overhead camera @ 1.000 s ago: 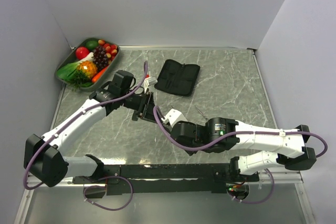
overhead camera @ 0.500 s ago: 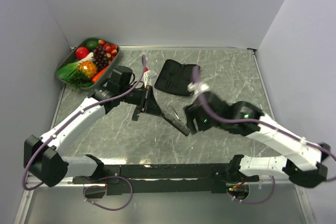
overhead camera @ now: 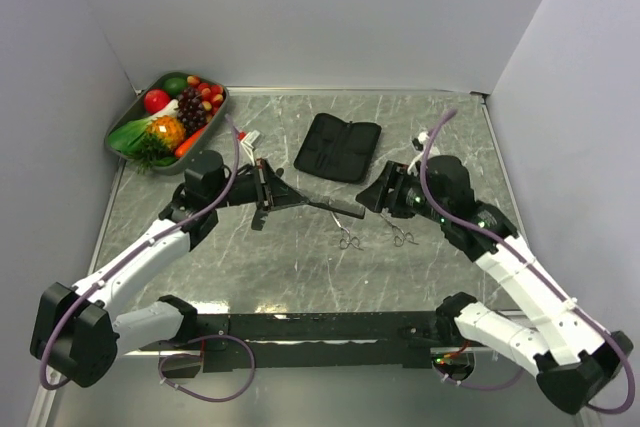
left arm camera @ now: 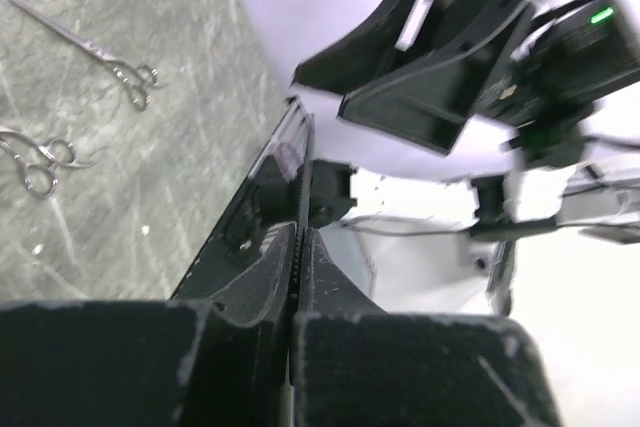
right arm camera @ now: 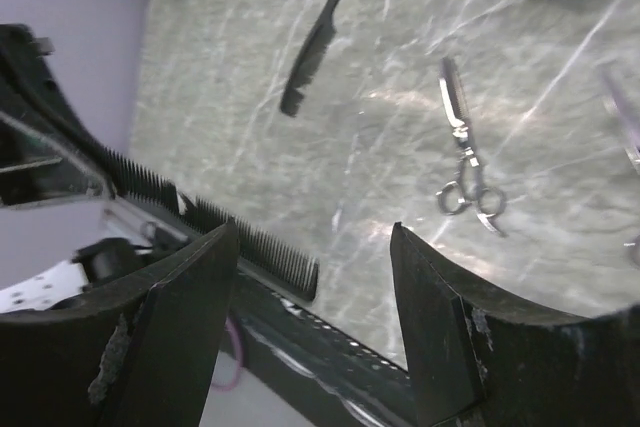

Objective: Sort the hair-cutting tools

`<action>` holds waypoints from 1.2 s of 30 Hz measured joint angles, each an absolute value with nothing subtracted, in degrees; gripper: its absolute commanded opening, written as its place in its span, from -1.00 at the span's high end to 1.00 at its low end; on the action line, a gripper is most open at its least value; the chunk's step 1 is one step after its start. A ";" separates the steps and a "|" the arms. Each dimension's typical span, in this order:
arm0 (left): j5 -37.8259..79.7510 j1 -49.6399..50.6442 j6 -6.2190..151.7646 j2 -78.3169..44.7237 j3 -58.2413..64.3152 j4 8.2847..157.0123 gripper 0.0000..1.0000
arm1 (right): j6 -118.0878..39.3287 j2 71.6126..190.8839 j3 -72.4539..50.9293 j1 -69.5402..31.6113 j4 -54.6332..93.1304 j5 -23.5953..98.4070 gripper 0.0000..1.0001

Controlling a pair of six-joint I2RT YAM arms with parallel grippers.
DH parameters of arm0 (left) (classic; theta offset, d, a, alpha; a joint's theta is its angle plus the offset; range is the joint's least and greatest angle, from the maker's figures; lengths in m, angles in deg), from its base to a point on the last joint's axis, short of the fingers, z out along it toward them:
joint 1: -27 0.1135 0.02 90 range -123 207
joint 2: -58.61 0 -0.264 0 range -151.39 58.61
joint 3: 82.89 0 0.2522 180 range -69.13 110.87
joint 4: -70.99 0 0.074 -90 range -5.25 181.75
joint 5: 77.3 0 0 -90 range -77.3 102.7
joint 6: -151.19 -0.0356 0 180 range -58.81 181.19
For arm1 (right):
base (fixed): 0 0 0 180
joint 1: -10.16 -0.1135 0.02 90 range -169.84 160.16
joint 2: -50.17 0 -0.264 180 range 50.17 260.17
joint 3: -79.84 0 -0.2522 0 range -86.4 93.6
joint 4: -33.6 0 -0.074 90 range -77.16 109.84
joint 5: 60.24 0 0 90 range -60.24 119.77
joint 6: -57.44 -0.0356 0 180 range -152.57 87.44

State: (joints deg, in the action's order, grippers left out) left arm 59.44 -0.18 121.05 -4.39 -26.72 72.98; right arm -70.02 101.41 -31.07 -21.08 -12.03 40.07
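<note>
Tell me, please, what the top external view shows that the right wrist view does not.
Only the top external view shows the grapes in the tray, the left arm and right arm whole, and the right-hand scissors complete. Only the right wrist view clearly shows the second black comb lying free on the table, plus the teeth of the held comb. Both share the black pouch, the left-hand scissors, that held comb in the shut left tool, and the open right tool.

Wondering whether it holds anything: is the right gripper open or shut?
Open: the right gripper gapes wide in its wrist view, with nothing between its jaws.
</note>
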 measured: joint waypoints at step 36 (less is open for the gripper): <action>60.01 6.77 136.04 0.70 -39.13 48.68 0.98 | -85.23 98.66 -48.33 -14.70 27.09 69.03 0.45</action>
